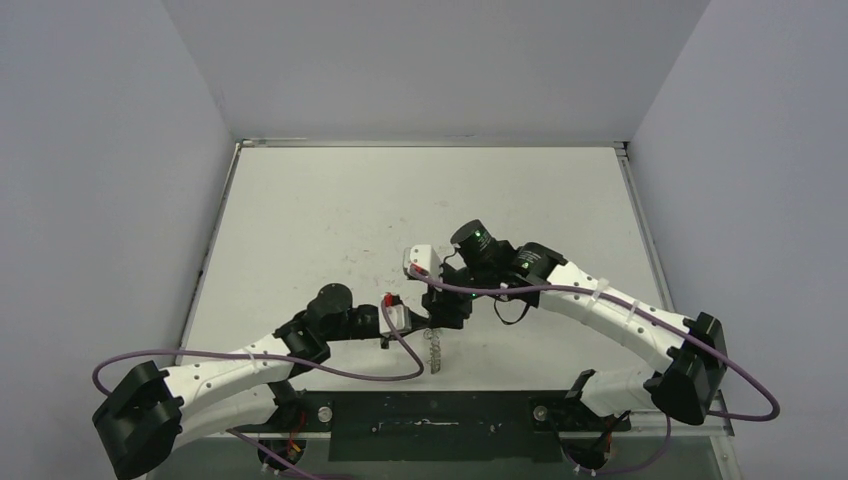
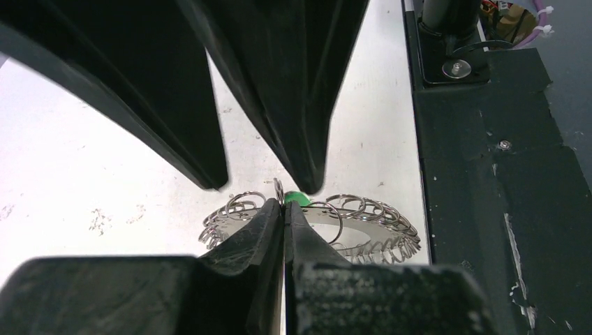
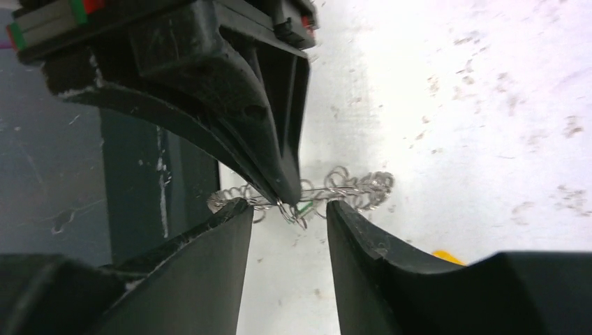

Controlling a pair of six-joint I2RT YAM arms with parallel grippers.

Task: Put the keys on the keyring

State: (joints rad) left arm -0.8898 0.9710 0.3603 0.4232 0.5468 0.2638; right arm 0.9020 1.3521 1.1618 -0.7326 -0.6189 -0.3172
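In the left wrist view the left gripper (image 2: 283,206) fills the bottom centre. Its fingers are pressed together with no gap, nipping thin wire at the near rim of the keyring (image 2: 363,222). I cannot tell whether that wire is a loop alone or the key's metal too. The green key (image 2: 297,197) shows its head just right of those tips. Beyond, the right gripper (image 2: 262,186) comes down from the top of the frame with its fingers well apart, straddling that spot and clasping nothing. In the right wrist view the yellow key (image 3: 447,257) peeks out at lower right on the table (image 3: 489,105), apart from the ring.
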